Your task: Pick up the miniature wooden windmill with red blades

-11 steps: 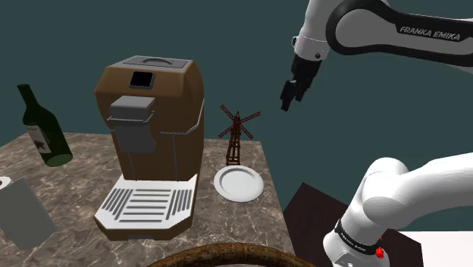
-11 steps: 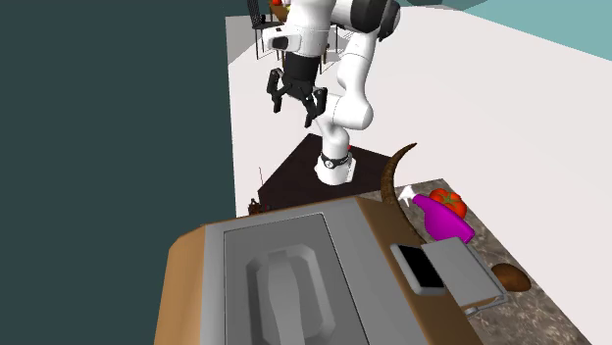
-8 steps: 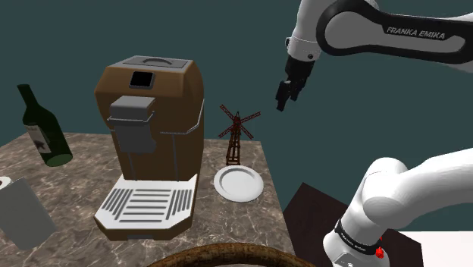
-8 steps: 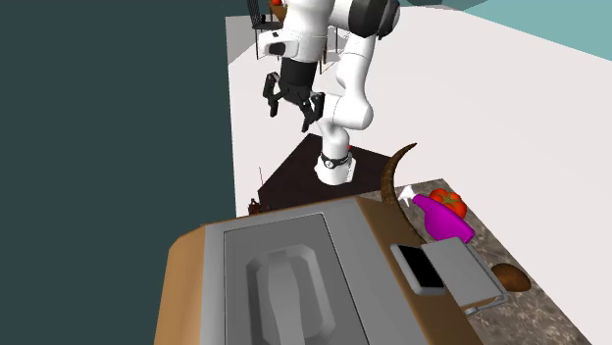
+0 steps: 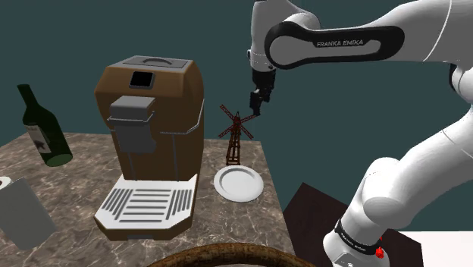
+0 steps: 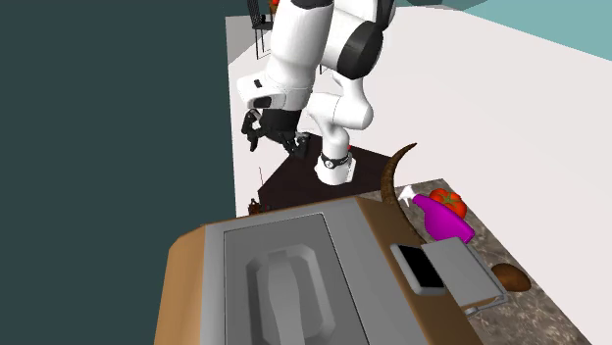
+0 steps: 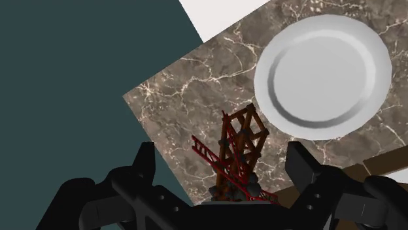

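Over the windmill (image 5: 236, 139), centre of the shoulder view: pre-grasp, nothing lifted yet.
Gripper (image 5: 256, 105) open, not yet around its top, no contact; windmill upright on worktop (image 5: 79, 161), just above white plate (image 5: 239, 184) in frame. Left: descend, close, lift.

I read flat, even light throughout; the white plate (image 7: 323, 75) carries soft grey shading round its rim; the marble counter (image 5: 79, 155) renders dim; the floor (image 6: 510, 108) bright white.

Gripper (image 5: 256, 105) hovers just above the windmill (image 5: 236, 136) (red blades, lattice tower); white plate (image 5: 239, 183) sits near it, brown coffee machine (image 5: 149, 144) left.
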`<state>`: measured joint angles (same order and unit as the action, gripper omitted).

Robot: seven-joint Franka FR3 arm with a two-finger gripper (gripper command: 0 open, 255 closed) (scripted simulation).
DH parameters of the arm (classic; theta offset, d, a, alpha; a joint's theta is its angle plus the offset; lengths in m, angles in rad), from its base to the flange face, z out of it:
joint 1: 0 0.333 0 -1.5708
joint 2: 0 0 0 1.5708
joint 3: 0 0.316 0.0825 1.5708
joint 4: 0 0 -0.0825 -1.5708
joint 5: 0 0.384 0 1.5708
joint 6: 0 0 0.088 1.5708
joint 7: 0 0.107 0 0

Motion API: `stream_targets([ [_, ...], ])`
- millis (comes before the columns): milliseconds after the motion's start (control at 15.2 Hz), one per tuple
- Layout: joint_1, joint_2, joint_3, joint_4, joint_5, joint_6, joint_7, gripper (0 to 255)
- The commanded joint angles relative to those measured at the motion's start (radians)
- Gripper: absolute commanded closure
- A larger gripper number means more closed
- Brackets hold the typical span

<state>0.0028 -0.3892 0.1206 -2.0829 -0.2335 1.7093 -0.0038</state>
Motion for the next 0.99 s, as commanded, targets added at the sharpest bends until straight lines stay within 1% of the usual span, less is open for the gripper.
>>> stream_targets([
  [0, 0.004, 0.092, 0.019, 0.055, -0.035, 0.007, -0.015, 0],
  [330, 0.015, 0.301, 0.054, 0.188, -0.131, 0.01, -0.051, 0],
  [792, 0.014, 0.31, 0.052, 0.106, -0.14, 0.096, -0.02, 0],
  [924, 0.014, 0.311, 0.052, 0.1, -0.141, 0.103, -0.018, 0],
])
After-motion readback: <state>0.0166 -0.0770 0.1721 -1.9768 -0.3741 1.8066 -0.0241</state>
